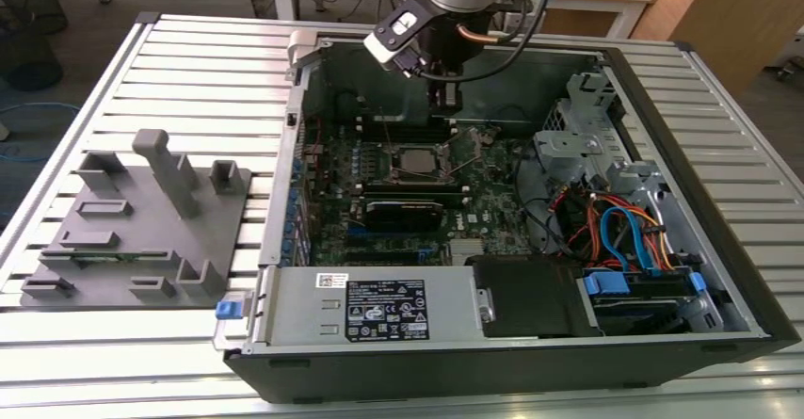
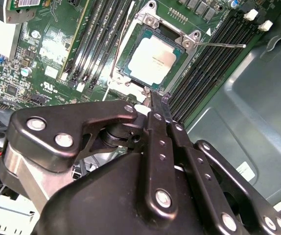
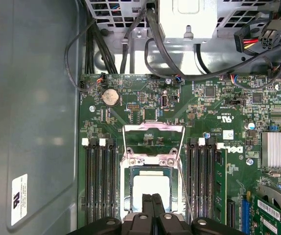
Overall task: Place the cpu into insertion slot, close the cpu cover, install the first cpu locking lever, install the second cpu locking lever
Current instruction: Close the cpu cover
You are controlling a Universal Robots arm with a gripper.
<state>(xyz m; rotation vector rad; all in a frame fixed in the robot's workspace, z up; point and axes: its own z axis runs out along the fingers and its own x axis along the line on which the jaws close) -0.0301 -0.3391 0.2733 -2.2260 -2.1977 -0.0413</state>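
Since the cpu [image 2: 152, 58] already lies flat in the insertion slot [image 3: 128, 188], silver top up, the first step looks done. The slot sits in the upper middle of the exterior view, on the green motherboard [image 3: 204, 112]. The cpu cover [image 3: 152, 128] is not yet closed. It stands swung open on the slot's right side in the exterior view, and the board shows through its cut-out centre. One thin locking lever [image 2: 223, 45] sticks out sideways from a corner of the slot. A second wire seems to run along the slot's edge, though it is too fine to be sure.

The gripper's fingers are pressed together with nothing between them. In both wrist views its tip points straight at the cpu; the cover lies beyond the chip in the first, but on the near side of the chip, by the tip, in the second. In the exterior view the gripper hovers a little above the slot in the frame.

Black memory slots [image 3: 99, 176] flank the socket on both sides. The open computer case [image 1: 503, 353] rests on the slatted bench [image 1: 188, 52], with a grey fixture [image 1: 138, 249] at the exterior view's left.
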